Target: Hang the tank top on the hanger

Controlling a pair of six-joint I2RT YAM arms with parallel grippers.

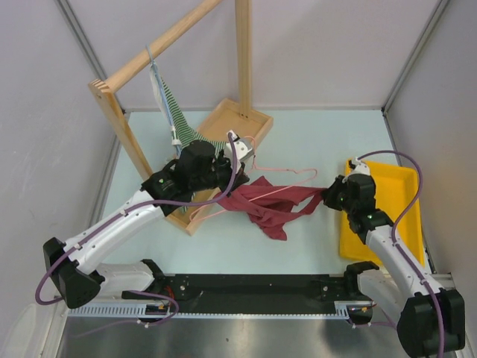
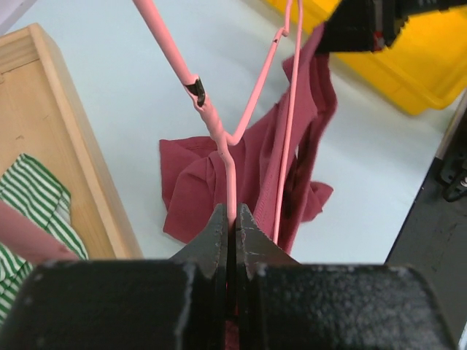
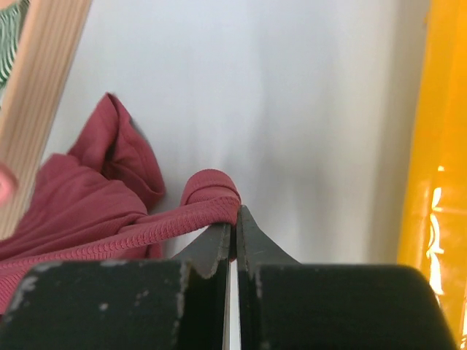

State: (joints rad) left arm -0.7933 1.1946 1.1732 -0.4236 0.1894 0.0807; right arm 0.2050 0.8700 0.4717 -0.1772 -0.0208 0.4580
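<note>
The maroon cloth tank top and the thin pink wire hanger block the middle of the pale worktop. They span from my left gripper, clamped on the wire, to my right gripper, pinching a strap. The wooden clothes rack and its box base fill the far left corner, with a green-and-white striped garment hanging from its rail. A yellow plastic tray lines the right edge. There is bare room at the far right corner and along the near edge.
</note>
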